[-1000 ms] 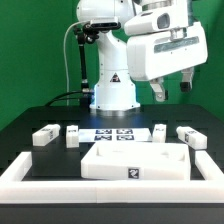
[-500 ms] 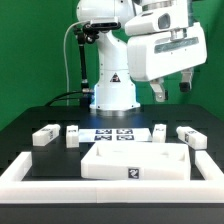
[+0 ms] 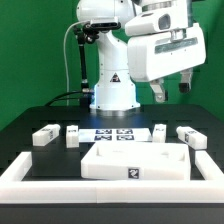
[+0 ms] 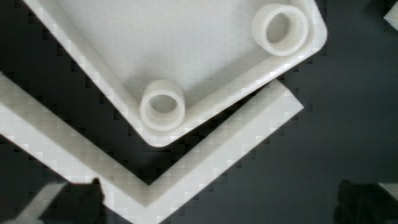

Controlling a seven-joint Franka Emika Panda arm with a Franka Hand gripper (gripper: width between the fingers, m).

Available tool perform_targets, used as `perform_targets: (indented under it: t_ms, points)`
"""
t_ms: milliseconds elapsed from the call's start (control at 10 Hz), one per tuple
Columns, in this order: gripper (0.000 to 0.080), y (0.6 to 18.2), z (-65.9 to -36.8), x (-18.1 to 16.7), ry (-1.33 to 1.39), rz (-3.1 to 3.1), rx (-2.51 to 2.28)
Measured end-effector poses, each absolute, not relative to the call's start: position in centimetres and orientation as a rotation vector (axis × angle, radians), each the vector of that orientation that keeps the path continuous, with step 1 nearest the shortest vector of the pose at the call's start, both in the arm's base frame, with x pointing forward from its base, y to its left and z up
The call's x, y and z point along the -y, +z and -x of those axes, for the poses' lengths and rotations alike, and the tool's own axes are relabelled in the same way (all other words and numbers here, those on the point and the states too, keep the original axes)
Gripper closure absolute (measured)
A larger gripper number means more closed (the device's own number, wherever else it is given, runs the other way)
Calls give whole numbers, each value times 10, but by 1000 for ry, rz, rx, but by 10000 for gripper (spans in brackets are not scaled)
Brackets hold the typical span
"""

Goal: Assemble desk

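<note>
Claw (image 3: 173,90) hangs spread, empty, above the desk (image 3: 22,122); slab (image 3: 130,160) lies sockets (image 4: 164,105) up (presumably ready for leg blocks (image 3: 72,135)) beside the rim (image 3: 20,172) at the desk's edge opposite the robot (image 3: 110,80).

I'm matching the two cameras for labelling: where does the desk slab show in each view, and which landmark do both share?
Exterior view: the slab lies flat, low in the middle, inside the rim and in front of the marker board.
Wrist view: the slab is seen close up, with two rounded corners and two round sockets showing.
Shared landmark: the rim; one of its corners lies beside one of the slab's corners.
</note>
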State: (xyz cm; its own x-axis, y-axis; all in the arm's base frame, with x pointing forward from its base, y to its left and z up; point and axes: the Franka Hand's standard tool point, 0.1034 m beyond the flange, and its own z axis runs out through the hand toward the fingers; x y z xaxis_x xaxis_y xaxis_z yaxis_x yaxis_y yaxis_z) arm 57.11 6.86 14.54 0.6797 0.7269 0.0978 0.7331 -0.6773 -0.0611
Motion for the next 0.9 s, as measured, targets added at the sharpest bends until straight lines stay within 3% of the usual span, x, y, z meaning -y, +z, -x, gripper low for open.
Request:
perform_targets:
  t_ms: [300,800,900]
  points:
    - [150,114,-525,-45,-134,2746,1405]
    - [150,112,-524,-45,-115,2743,1397]
    - [150,100,-521,-40,-134,2671,1581]
